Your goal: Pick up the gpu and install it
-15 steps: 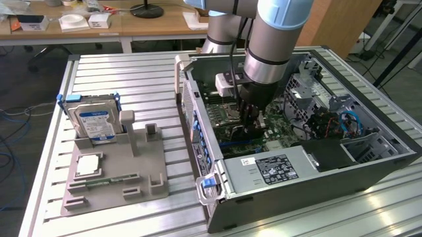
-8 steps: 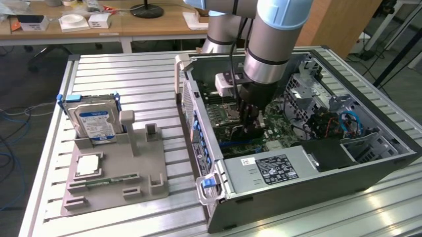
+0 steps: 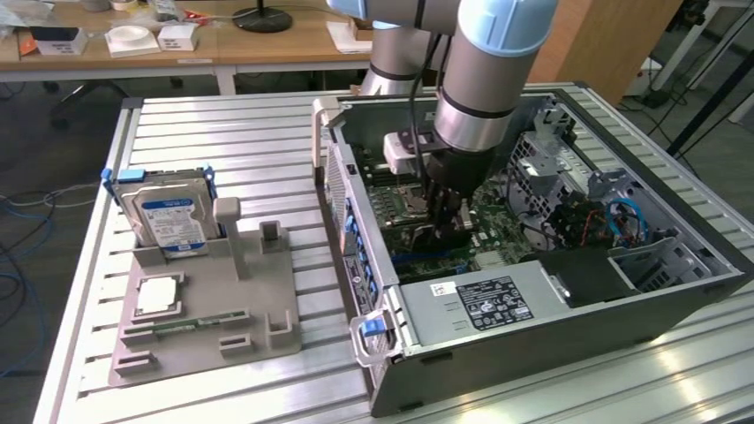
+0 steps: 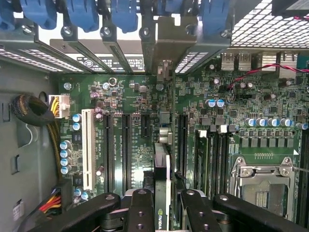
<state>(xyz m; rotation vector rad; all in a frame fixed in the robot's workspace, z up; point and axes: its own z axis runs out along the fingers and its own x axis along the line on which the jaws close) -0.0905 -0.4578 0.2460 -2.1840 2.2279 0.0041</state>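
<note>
The gpu (image 4: 161,164) shows edge-on in the wrist view as a thin dark card with a green logo near the fingers. My gripper (image 4: 164,194) is shut on it, one black finger (image 4: 140,208) on each face. The card stands upright over the green motherboard (image 4: 130,96), lined up with the long black expansion slots. Its far end reaches toward a silver bracket (image 4: 163,46) at the case's rear slot openings. In the exterior view my gripper (image 3: 449,221) is low inside the open computer case (image 3: 566,336), just above the board.
A grey holder (image 3: 200,340) at the exterior view's left carries a blue-labelled hard drive (image 3: 173,216), a processor (image 3: 159,294) and a green memory stick (image 3: 189,324). Inside the case are blue slot latches (image 4: 82,12), a white slot (image 4: 88,145), the processor socket (image 4: 263,186) and cables (image 3: 613,221).
</note>
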